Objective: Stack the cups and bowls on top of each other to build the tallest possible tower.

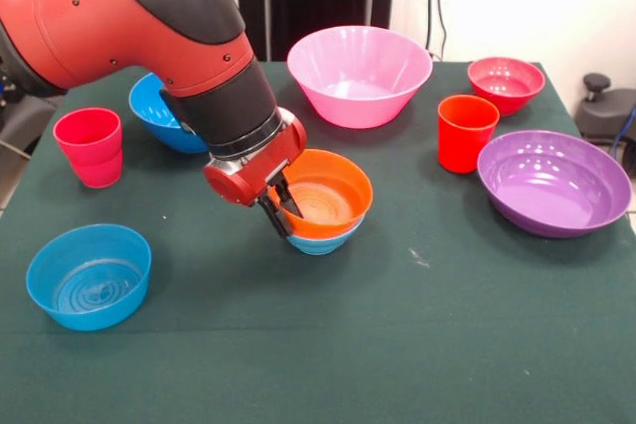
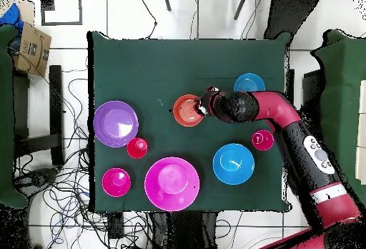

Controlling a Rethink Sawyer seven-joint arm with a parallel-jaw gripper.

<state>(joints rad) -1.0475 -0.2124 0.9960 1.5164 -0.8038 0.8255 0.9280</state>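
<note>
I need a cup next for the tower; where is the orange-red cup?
In the front view the orange-red cup stands right of centre, between the large pink bowl and the purple bowl, just in front of the small red bowl.

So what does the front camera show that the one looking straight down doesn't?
Only the front view shows the orange bowl nested inside a light-blue bowl, and the claw straddling its rim. Only the overhead view shows the whole arm, the cables on the floor and a cardboard box. Both show the green table, the pink bowl, the purple bowl and both cups.
</note>
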